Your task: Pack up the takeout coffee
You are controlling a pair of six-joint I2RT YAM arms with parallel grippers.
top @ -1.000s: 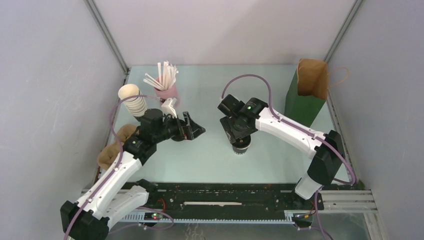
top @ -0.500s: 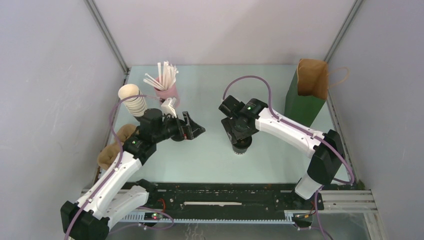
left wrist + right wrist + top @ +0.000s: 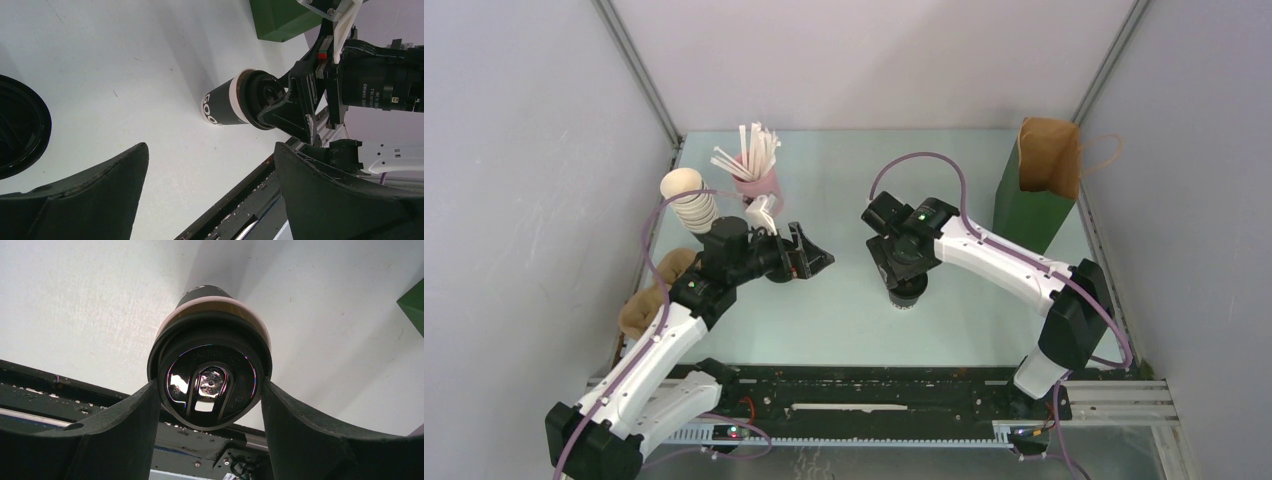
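Coffee cup [image 3: 222,105] with its black lid not yet seated stands mid-table, well apart from the paper bag [image 3: 1036,195], the right gripper [image 3: 210,390] clamped on its lid rim from above, probably to fit the lid onto the cup, while the left gripper [image 3: 812,262] hangs wide open, empty.

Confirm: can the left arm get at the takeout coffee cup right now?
Probably not usefully. Bare table lies between the open left claw and the coffee cup, but the right claw is clamped on its lid from above.
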